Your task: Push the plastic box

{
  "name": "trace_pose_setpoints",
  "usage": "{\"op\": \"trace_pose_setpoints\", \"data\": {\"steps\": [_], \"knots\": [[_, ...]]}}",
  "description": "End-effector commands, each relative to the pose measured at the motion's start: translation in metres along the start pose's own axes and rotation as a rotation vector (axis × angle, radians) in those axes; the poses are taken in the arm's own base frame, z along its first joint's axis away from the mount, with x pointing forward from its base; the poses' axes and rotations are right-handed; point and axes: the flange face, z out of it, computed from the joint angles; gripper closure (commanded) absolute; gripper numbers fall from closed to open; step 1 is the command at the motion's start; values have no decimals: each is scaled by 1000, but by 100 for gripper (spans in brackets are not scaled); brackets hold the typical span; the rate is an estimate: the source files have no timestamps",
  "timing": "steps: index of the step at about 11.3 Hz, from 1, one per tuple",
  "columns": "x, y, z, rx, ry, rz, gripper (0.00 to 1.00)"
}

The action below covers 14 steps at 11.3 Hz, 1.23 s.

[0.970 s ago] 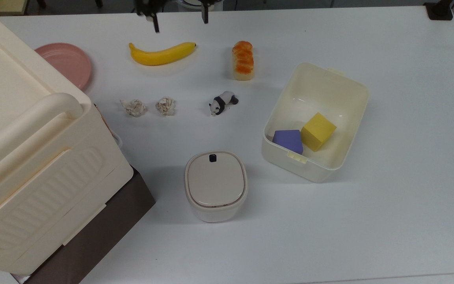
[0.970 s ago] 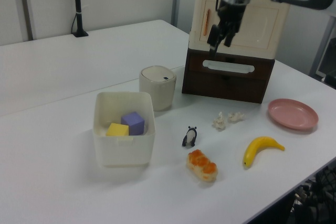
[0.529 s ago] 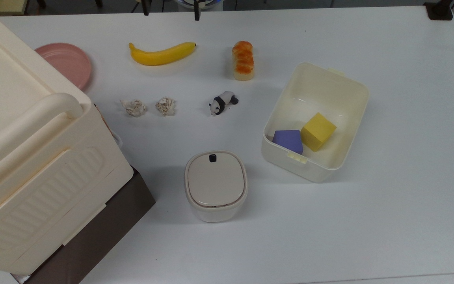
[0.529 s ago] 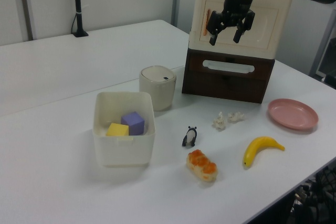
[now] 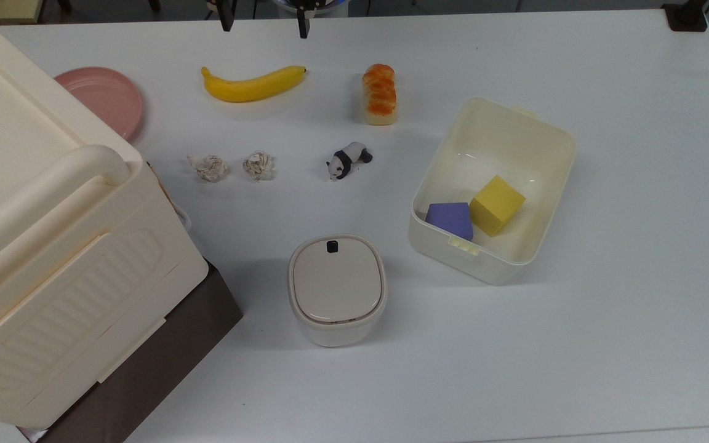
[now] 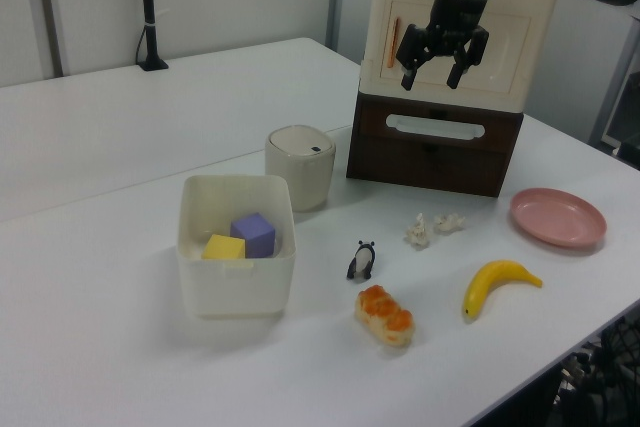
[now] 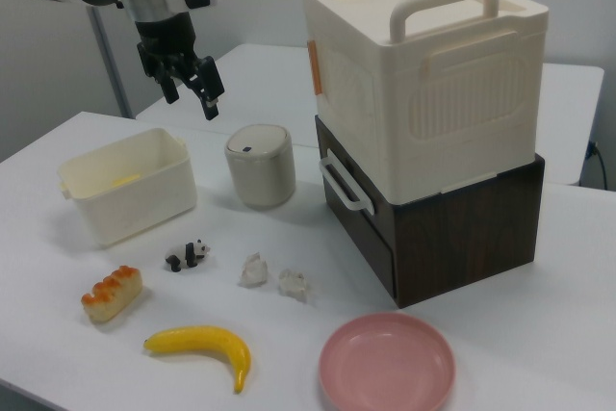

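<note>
Gripper high, the push not yet begun.

The gripper (image 6: 442, 65) hangs spread wide and empty, well apart from the plastic box (image 5: 493, 187), which sits on the tabletop (image 5: 625, 307) near the lidded canister (image 5: 336, 289). Best bet: drop low beside a long wall, press squarely, avoid tipping the blocks inside.

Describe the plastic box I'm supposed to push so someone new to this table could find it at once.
Start at the huge cream storage bin on the top view's left and look across the white table to the top view's right. Past the small lidded canister sits the plastic box. It is the only open tub, lidless, with a yellow block and a purple block inside.
</note>
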Motion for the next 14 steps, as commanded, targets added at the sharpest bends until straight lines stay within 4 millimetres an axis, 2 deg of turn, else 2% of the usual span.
{"op": "trace_pose_setpoints", "data": {"steps": [1, 14], "knots": [[-5, -2, 5, 34, -29, -57, 0], [-6, -8, 13, 36, -42, -142, 0]]}}
